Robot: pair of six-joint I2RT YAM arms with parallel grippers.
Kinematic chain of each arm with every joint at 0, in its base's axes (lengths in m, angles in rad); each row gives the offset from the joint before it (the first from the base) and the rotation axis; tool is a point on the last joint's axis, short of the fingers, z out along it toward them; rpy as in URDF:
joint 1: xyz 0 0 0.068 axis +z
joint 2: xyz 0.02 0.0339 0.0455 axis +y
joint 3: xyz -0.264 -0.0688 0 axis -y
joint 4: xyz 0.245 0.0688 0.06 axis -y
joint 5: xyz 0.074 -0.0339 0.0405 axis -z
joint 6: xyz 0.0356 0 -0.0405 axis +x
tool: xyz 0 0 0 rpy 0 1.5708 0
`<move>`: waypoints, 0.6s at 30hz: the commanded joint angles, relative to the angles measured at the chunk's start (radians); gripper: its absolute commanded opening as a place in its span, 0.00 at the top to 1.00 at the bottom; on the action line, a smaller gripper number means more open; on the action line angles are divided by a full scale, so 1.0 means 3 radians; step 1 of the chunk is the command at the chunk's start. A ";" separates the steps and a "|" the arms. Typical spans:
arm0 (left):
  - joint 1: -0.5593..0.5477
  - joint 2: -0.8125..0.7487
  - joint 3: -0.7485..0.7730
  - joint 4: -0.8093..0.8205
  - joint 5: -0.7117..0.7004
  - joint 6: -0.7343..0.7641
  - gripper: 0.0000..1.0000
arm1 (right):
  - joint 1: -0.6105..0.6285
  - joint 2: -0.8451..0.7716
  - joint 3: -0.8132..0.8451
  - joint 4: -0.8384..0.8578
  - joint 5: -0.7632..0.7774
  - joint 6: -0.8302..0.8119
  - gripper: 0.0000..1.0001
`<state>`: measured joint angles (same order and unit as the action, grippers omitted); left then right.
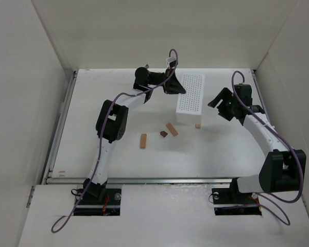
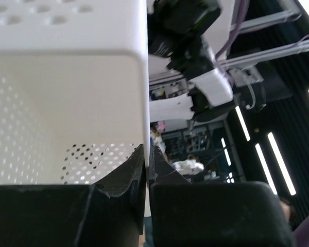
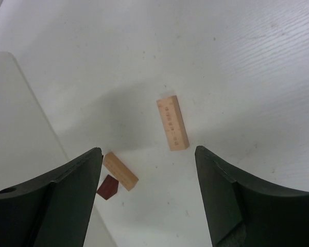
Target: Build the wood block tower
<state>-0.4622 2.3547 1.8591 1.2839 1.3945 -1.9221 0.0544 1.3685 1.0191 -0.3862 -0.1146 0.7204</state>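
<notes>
No word, number, brand or sign can be read in any of the views. The one marking that shows is a single row of small pressed marks along the upper face of the light tan rectangular wooden block (image 3: 172, 123), which lies on the white surface (image 3: 247, 62) in the right wrist view. The marks are too small and faint to tell whether they are letters, digits or mere dots.
</notes>
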 commanded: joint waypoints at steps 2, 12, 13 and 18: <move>0.0109 0.0066 0.0463 0.2277 0.0817 -0.0095 1.00 | 0.0034 -0.0062 0.0269 -0.0144 0.0305 -0.0167 0.22; 0.0211 0.0281 0.0593 0.2567 0.1099 -0.0823 1.00 | 0.0064 -0.0031 0.0371 0.0126 -0.0180 -0.0274 0.22; 0.0211 0.0281 0.0593 0.2567 0.1099 -0.0823 1.00 | 0.0064 -0.0031 0.0371 0.0127 -0.0241 -0.0274 0.22; 0.0211 0.0251 0.0593 0.2567 0.1099 -0.0823 1.00 | 0.0314 -0.0322 0.0535 0.0346 -0.0287 -0.0509 0.20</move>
<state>-0.3912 2.4928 2.0220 1.2751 1.5131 -1.9938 0.1070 1.3521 1.1019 -0.3843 -0.1551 0.6273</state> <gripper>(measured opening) 0.010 0.797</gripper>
